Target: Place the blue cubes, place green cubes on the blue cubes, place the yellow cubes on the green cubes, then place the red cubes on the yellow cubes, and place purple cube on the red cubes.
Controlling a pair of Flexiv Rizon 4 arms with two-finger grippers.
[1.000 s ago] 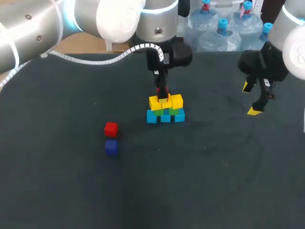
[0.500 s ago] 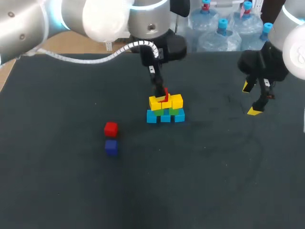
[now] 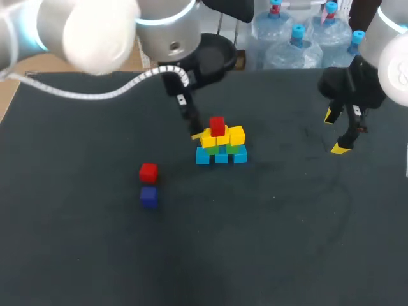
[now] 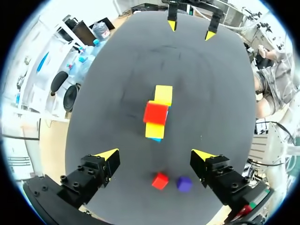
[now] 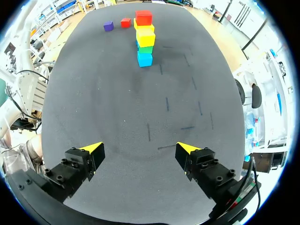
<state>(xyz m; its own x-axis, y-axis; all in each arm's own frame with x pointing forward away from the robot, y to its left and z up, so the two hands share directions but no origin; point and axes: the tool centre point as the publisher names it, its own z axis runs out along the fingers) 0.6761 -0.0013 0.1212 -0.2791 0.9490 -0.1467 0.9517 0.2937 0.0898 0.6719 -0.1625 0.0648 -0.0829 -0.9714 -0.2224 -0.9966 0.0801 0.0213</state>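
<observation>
The stack stands mid-table: a row of blue cubes (image 3: 220, 156), green cubes (image 3: 233, 149) on them, yellow cubes (image 3: 236, 135) above, and one red cube (image 3: 217, 125) on top. My left gripper (image 3: 193, 129) hangs open just left of the stack, holding nothing; in its wrist view the left gripper (image 4: 155, 154) sits above the table with the topped stack (image 4: 155, 112) ahead. A loose red cube (image 3: 148, 171) and a purple cube (image 3: 148, 196) lie front left. My right gripper (image 3: 338, 132) stands open at the far right, empty.
In the right wrist view the right gripper (image 5: 140, 147) faces the stack (image 5: 145, 37) across bare dark table (image 5: 154, 103), with the loose red cube (image 5: 125, 22) and purple cube (image 5: 108, 26) beyond. The dark table cloth (image 3: 287, 223) covers the whole table.
My left gripper opened, left the red cube on the yellow cubes, and drew back up and to the left. The right arm has not moved.
</observation>
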